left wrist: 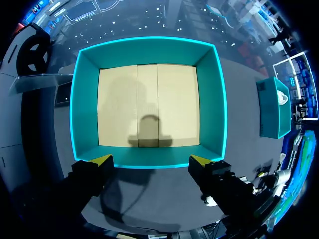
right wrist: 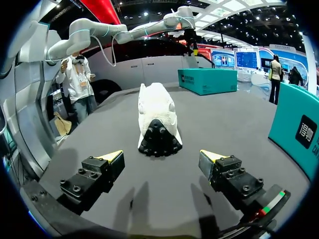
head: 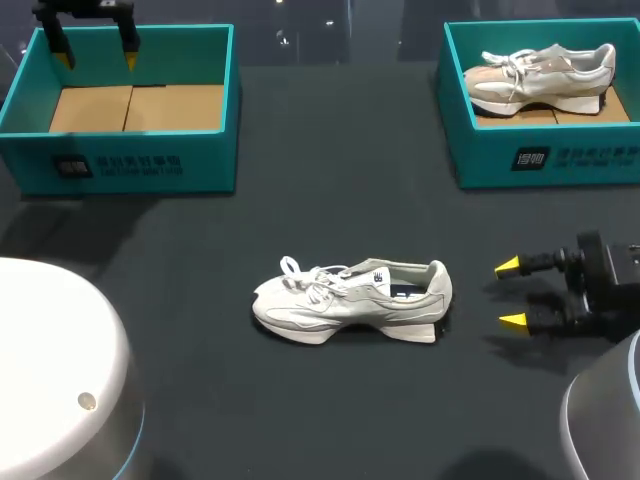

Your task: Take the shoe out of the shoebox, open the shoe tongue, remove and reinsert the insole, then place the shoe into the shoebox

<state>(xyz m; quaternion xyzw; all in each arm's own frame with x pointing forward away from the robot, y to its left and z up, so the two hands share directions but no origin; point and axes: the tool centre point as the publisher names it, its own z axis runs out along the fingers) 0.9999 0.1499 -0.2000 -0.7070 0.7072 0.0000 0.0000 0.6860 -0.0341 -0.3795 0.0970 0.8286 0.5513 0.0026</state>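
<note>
A white and grey shoe stands on its sole in the middle of the dark table, heel toward my right gripper. That gripper is open, level with the heel and a short way off; its own view shows the shoe's heel ahead of its spread fingers. My left gripper hangs open above the empty teal shoebox at the far left; in its wrist view the cardboard floor of that shoebox lies ahead of its yellow tips. A second shoe rests in the far right teal shoebox.
A white rounded robot base fills the near left corner, and a grey one the near right. The teal box at the right stands beside my right gripper. Dark table surface separates the two boxes.
</note>
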